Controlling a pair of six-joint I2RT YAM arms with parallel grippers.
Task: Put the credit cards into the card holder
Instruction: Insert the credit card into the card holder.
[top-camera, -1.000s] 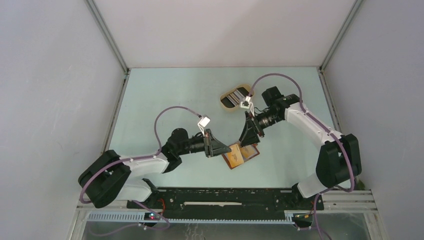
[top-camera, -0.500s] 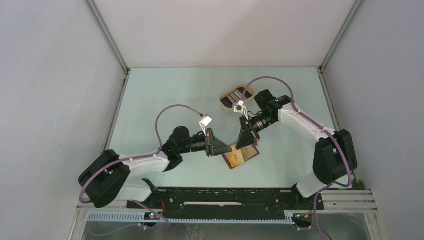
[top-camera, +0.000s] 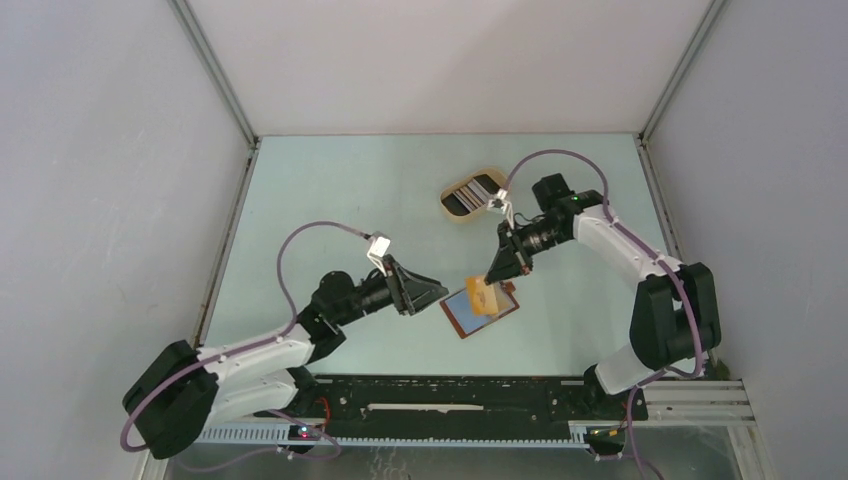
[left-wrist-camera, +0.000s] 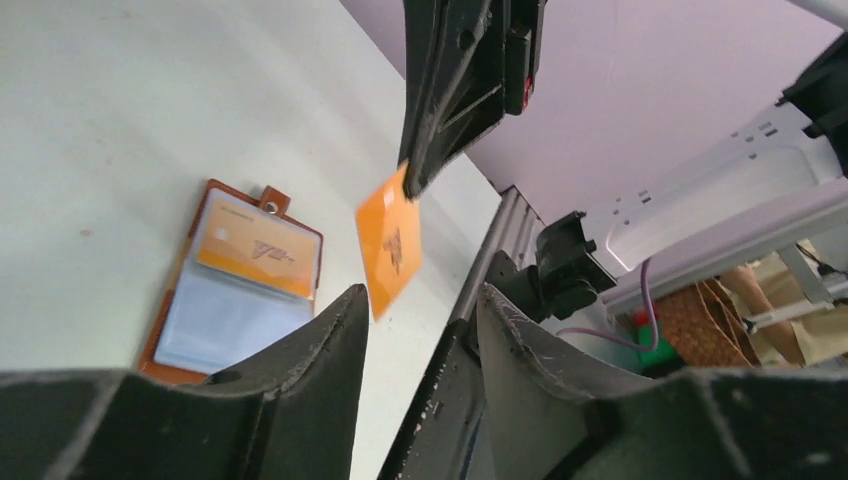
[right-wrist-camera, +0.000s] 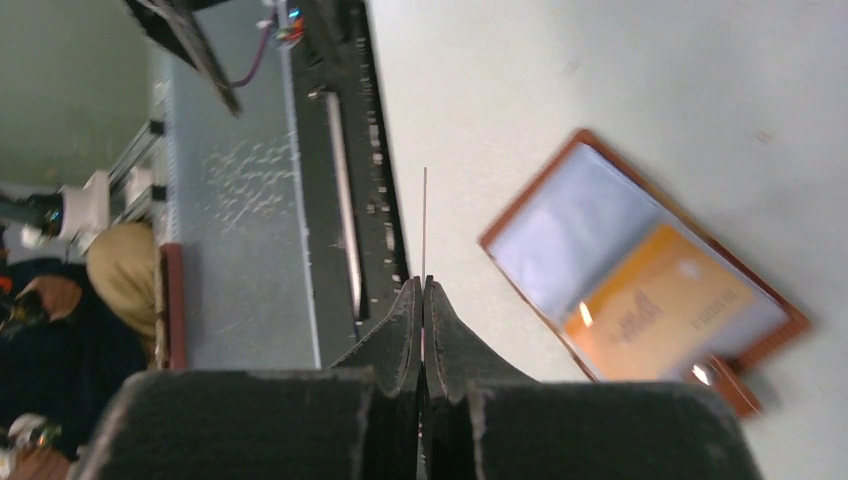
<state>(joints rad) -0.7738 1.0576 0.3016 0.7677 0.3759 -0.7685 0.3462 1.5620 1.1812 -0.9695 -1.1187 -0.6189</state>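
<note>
The card holder (top-camera: 462, 316) lies open on the table, brown-rimmed with clear sleeves, and an orange card sits in one sleeve (left-wrist-camera: 250, 255). My right gripper (top-camera: 493, 275) is shut on a second orange credit card (top-camera: 485, 297) and holds it tilted in the air just above the holder. In the right wrist view that card (right-wrist-camera: 424, 220) shows edge-on between the closed fingers (right-wrist-camera: 423, 285), with the holder (right-wrist-camera: 570, 225) to the right. My left gripper (top-camera: 437, 290) stands open and empty, left of the holder. From the left wrist, the card (left-wrist-camera: 392, 245) hangs from the right gripper (left-wrist-camera: 410, 180).
A beige oval tray (top-camera: 447, 210) with more cards stands behind the right gripper. The black base rail (top-camera: 450, 395) runs along the near edge. Grey walls enclose the pale green table (top-camera: 330, 190).
My left gripper has opened and drawn back to the left, away from the holder. The right gripper has shut on the orange card and taken it from the left one over the holder.
</note>
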